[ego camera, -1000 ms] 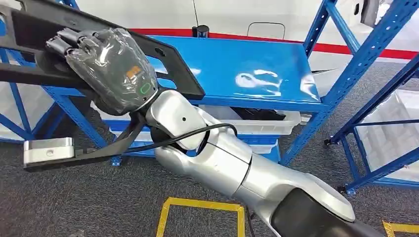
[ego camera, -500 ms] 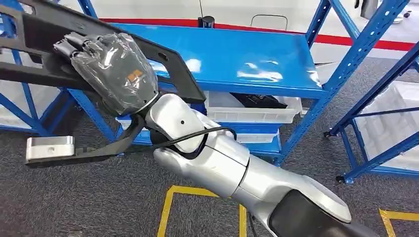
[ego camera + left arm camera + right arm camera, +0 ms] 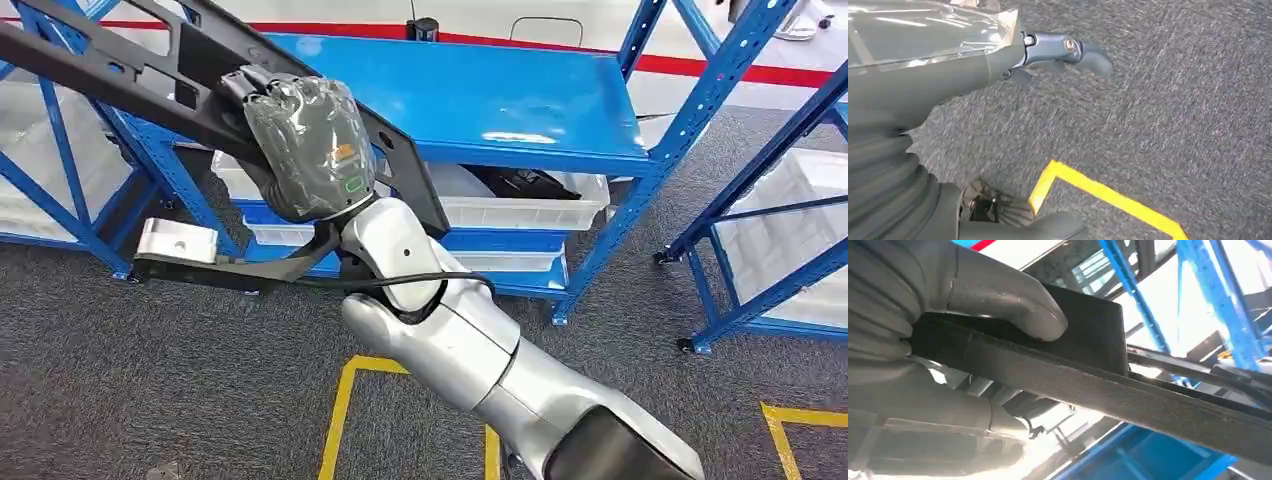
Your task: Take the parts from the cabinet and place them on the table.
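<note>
Above the front left corner of the blue rack's top shelf, a long black frame part is held in the air by the right hand, clear of the shelf. The fingers, under a clear plastic wrap, are curled over the part's upper bar; in the right wrist view the thumb is seen pressed on one face of the bar and the fingers folded against the other. White bins are set on the lower shelf. The left hand is hung over grey carpet beside a yellow floor line, nothing held, fingers loosely apart.
</note>
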Tool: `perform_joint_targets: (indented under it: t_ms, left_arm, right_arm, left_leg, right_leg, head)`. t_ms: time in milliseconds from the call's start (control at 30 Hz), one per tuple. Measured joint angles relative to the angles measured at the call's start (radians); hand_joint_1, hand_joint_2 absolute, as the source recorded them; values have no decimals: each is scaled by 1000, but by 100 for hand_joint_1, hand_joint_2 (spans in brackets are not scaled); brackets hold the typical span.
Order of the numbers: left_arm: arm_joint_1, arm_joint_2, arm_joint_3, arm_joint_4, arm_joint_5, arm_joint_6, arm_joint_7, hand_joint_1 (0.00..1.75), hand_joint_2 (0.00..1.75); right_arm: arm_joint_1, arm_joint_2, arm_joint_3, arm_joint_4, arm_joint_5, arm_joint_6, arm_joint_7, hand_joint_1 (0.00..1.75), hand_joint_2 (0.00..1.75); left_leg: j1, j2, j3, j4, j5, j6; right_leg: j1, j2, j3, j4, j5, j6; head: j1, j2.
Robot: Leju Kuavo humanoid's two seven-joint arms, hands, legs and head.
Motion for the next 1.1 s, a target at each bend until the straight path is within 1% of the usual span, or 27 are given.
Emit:
perform_joint_targets:
  t_ms: [33, 67, 100, 133, 167, 200, 267, 367, 467, 500, 533, 567, 600, 633, 700, 733, 767, 800, 833, 867, 900, 933, 967, 1000, 1033, 1067, 1100]
  left_arm:
    - [0, 1, 0, 0, -1, -1, 0, 0, 175]
    - [1, 1, 0, 0, -6, -2, 0, 0, 175]
    - [1, 2, 0, 0, -11, -2, 1, 0, 175]
    - [1, 3, 0, 0, -13, -2, 1, 0, 175]
    - [1, 4, 0, 0, -16, -2, 2, 0, 175]
    - [1, 4, 0, 0, -20, -2, 2, 0, 175]
    - [1, 4, 0, 0, -21, -2, 2, 0, 175]
    - [1, 4, 0, 0, -21, -2, 2, 0, 175]
    - [0, 5, 0, 0, -21, -3, 2, 0, 175]
    - [-1, 6, -1, 0, -23, -5, 3, 0, 175]
    - [-2, 6, -1, 0, -23, -5, 3, 0, 175]
    - [-5, 7, -1, 0, -22, -2, 1, 0, 175]
    - [-5, 3, -1, 0, -11, 3, -1, 0, 175]
    - [-5, 4, -1, 0, -11, 5, -2, 0, 175]
    - [-5, 4, 0, 0, -10, 5, -3, 0, 175]
    - [-5, 4, 0, 0, -10, 8, -3, 0, 175]
    - [-4, 4, 0, 0, -10, 8, -3, 0, 175]
    - [-4, 4, 0, 0, -8, 8, -5, 0, 175]
    - [-5, 3, 0, 0, -5, 8, -7, 0, 175]
    - [-5, 2, 1, 0, 0, 8, -10, 0, 175]
    - [-5, 1, 1, 0, 3, 9, -13, 0, 175]
    - [-4, 0, 2, 0, 7, 11, -15, 0, 175]
    - [-4, -1, 2, 0, 11, 15, -17, 0, 175]
    - [-4, -2, 4, 0, 14, 21, -19, 0, 175]
    - [-3, -3, 9, 0, 22, 27, -20, 0, 175]
    - [-2, -5, 13, 0, 25, 33, -20, 0, 175]
    - [0, -4, 18, -1, 30, 40, -21, 0, 175]
  right_arm:
    - [7, 1, -14, 1, 6, 0, -5, 175, 175]
    - [14, 1, -29, 1, 12, 0, -15, 175, 175]
    - [28, 0, -50, 1, 13, 0, -27, 175, 175]
    - [43, 0, -68, 1, 13, 0, -39, 175, 175]
    - [61, 0, -92, 2, 13, 0, -50, 175, 175]
    - [75, 0, -115, 2, 15, 0, -60, 175, 175]
    - [91, 0, -145, 2, 18, 0, -68, 175, 175]
    - [91, 0, -145, 2, 18, 0, -68, 175, 175]
    - [93, 0, -152, 2, 18, 0, -69, 175, 175]
    - [99, 0, -171, 2, 18, 0, -72, 175, 175]
    - [102, 1, -178, 2, 18, 0, -73, 175, 175]
    - [112, 1, -212, 3, 16, 0, -82, 175, 175]
    - [127, -1, -235, 6, -15, 0, -105, 175, 175]
    - [128, -2, -240, 6, -24, 0, -109, 175, 175]
    - [133, -2, -249, 6, -30, 0, -115, 175, 175]
    - [137, -2, -252, 7, -33, 0, -115, 175, 175]
    - [141, -2, -254, 8, -37, 0, -116, 175, 175]
    - [143, -2, -255, 11, -52, 0, -119, 175, 175]
    - [144, -2, -255, 12, -64, 0, -123, 175, 175]
    - [144, -1, -255, 12, -74, 0, -128, 175, 175]
    - [142, 0, -254, 12, -85, 0, -131, 175, 175]
    - [140, 0, -253, 12, -94, 0, -134, 175, 175]
    - [140, 1, -252, 12, -111, 0, -141, 175, 175]
    - [138, 0, -252, 13, -130, 0, -145, 175, 175]
    - [136, 0, -250, 14, -155, 0, -149, 175, 175]
    - [135, 1, -246, 15, -173, 0, -152, 175, 175]
    - [132, 1, -239, 17, -193, 0, -154, 175, 175]
  left_leg:
    - [0, -1, -10, 10, -30, -3]
    - [3, -1, -22, 52, -82, -5]
    - [6, -1, -40, 126, -144, -12]
    - [9, -1, -58, 200, -190, -18]
    - [11, -1, -72, 267, -211, -24]
    - [13, 0, -70, 301, -200, -28]
    - [19, 0, -27, 264, -142, -34]
    - [19, 0, -27, 264, -142, -34]
    - [20, 0, -7, 238, -127, -36]
    - [25, 0, 67, 134, -95, -40]
    - [26, 0, 92, 87, -107, -43]
    - [14, -7, 113, 34, -139, -31]
    - [17, -1, 97, 25, -115, 9]
    - [17, 0, 86, 25, -106, 23]
    - [16, 1, 63, 25, -91, 33]
    - [16, 1, 52, 25, -82, 33]
    - [16, 2, 42, 26, -74, 33]
    - [16, 2, 32, 26, -64, 31]
    - [16, 2, 22, 26, -55, 29]
    - [16, 2, 13, 26, -47, 25]
    - [16, 1, 7, 26, -38, 20]
    - [12, 0, 2, 27, -31, 14]
    - [12, 1, -2, 25, -20, 8]
    - [13, 1, -1, 17, -8, 0]
    - [16, 2, -3, 12, 2, -7]
    - [15, 0, -3, 7, 12, -16]
    - [21, 0, -12, 11, 0, -20]
  right_leg:
    - [-1, -2, 9, -2, 13, -3]
    - [-6, -4, 1, -2, 22, -17]
    - [-6, -5, -8, -3, 26, -18]
    - [-5, -8, -15, -2, 33, -17]
    - [-5, -10, -26, 3, 39, -13]
    - [-7, -11, -38, 10, 43, -12]
    - [-11, -11, -60, 27, 47, -6]
    - [-11, -11, -60, 27, 47, -6]
    - [-12, -11, -64, 31, 47, -5]
    - [-15, -11, -79, 48, 47, -3]
    - [-16, -11, -85, 56, 47, -3]
    - [-6, -10, -109, 69, 62, 19]
    - [-9, -5, -130, 85, 45, 35]
    - [-9, -3, -151, 127, 3, 28]
    - [-12, -1, -197, 275, -84, 20]
    - [-12, -1, -214, 345, -111, 22]
    - [-12, -1, -217, 386, -113, 29]
    - [-12, -1, -197, 381, -93, 39]
    - [-12, -1, -159, 332, -62, 48]
    - [-12, -1, -106, 257, -34, 52]
    - [-12, -1, -36, 151, -21, 47]
    - [-9, 0, 21, 68, -42, 35]
    - [-6, 3, 38, 33, -49, 31]
    - [-3, 4, 28, 40, -42, 32]
    - [-1, 5, 19, 43, -38, 27]
    - [-2, 5, 10, 38, -27, 17]
    - [-19, 1, 4, 30, -12, 5]
  head:
    - [3, 0]
    - [-1, 0]
    - [-6, 0]
    - [-5, 0]
    - [-6, 0]
    - [-6, 0]
    - [-6, 0]
    - [-6, 0]
    - [-6, 0]
    - [-7, 0]
    - [-6, 0]
    - [-8, 0]
    - [-8, 0]
    - [-2, 0]
    - [0, 0]
    - [0, 0]
    - [0, 0]
    - [1, 0]
    - [2, 0]
    - [2, 0]
    - [2, 0]
    - [2, 0]
    - [-3, 0]
    - [1, 0]
    - [3, 0]
    - [2, 0]
    - [5, 0]
